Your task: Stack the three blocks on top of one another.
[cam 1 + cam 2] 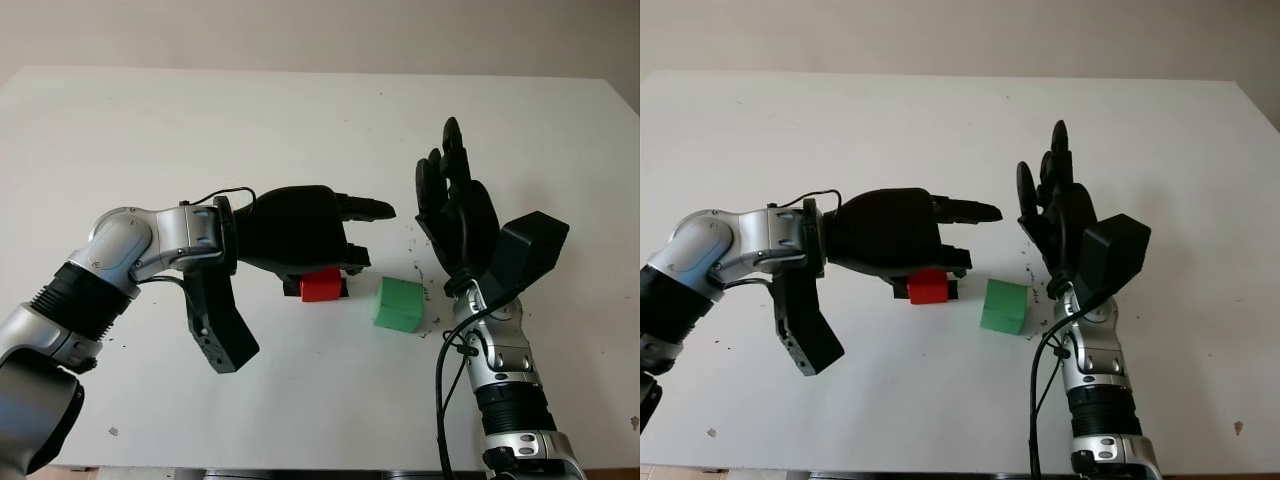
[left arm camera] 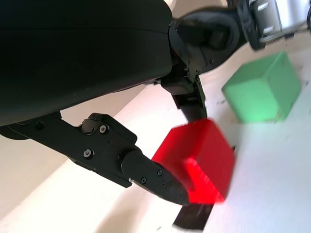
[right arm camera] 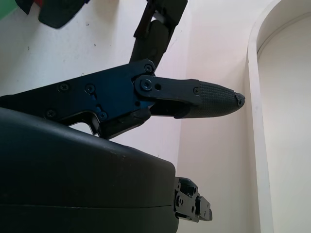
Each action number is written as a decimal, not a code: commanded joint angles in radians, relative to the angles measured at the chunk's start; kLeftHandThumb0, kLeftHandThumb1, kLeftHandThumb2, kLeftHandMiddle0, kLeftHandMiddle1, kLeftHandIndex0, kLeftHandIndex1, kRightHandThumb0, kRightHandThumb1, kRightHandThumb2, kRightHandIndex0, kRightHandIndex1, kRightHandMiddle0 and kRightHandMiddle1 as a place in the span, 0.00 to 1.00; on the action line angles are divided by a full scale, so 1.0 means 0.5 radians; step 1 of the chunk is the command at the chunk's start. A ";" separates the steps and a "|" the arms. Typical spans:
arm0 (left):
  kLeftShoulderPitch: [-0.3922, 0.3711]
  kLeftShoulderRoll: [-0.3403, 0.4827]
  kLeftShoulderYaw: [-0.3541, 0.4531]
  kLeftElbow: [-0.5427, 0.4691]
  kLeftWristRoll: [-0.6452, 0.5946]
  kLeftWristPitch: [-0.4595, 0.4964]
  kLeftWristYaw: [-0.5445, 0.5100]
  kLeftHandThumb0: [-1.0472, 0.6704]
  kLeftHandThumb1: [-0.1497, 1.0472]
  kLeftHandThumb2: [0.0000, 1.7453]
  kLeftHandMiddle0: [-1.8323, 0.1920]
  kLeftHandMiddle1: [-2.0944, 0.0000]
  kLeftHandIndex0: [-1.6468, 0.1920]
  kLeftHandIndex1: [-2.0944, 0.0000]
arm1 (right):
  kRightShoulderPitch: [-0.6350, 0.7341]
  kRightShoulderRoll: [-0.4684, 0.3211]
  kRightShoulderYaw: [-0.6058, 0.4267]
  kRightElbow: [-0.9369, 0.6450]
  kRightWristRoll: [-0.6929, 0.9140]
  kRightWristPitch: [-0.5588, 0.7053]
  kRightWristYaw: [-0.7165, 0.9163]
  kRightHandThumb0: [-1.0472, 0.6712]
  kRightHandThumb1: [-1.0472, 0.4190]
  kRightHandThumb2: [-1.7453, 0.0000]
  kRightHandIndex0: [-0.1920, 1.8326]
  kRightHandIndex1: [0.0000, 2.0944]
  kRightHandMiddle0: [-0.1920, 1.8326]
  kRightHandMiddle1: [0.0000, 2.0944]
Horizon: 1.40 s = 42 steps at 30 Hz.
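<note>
While the left hand (image 1: pixel 335 255) is above the red block (image 1: pixel 321 285) at the table (image 1: pixel 150 130) centre | green block (image 1: pixel 399 304) just beside, apart | right hand (image 1: pixel 455 205) open, raised near green block.

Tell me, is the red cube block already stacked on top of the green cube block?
No, the red cube block is under the left hand beside the green cube block, which sits apart on the white table.

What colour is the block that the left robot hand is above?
Red, under the left robot hand; clearest in the left wrist view.
</note>
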 commanded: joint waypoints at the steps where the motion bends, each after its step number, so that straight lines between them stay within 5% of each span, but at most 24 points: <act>1: 0.031 0.037 -0.001 -0.033 0.013 -0.010 0.034 0.35 0.79 0.03 0.90 0.99 0.69 0.93 | -0.003 -0.016 -0.002 -0.012 -0.012 -0.020 -0.008 0.17 0.00 0.71 0.00 0.00 0.00 0.00; 14: 0.155 0.271 0.322 -0.321 -0.135 0.253 -0.108 0.44 0.77 0.03 0.98 0.98 0.89 0.99 | -0.001 -0.017 -0.005 -0.021 0.007 0.007 0.008 0.17 0.00 0.72 0.00 0.00 0.00 0.00; 24: 0.181 0.403 0.733 -0.225 -0.709 0.538 -0.366 0.47 0.86 0.04 0.95 0.97 0.81 0.96 | -0.011 -0.020 -0.001 0.010 -0.001 -0.028 0.029 0.17 0.00 0.71 0.00 0.00 0.00 0.01; 28: 0.086 0.543 0.707 -0.112 -0.613 0.572 -0.482 0.37 0.79 0.02 0.95 0.97 0.80 0.96 | -0.009 -0.018 -0.008 -0.009 0.018 0.016 0.033 0.17 0.00 0.71 0.00 0.00 0.00 0.00; 33: 0.004 0.705 0.595 -0.018 -0.426 0.386 -0.534 0.24 0.79 0.03 0.94 0.98 0.79 0.97 | -0.008 -0.023 -0.008 -0.022 0.011 0.029 0.021 0.18 0.00 0.71 0.00 0.00 0.00 0.00; 42: 0.009 0.741 0.493 -0.010 -0.164 0.242 -0.370 0.23 0.79 0.03 0.95 0.98 0.79 0.98 | -0.006 -0.028 -0.001 -0.021 0.005 0.032 0.030 0.17 0.00 0.71 0.00 0.00 0.00 0.01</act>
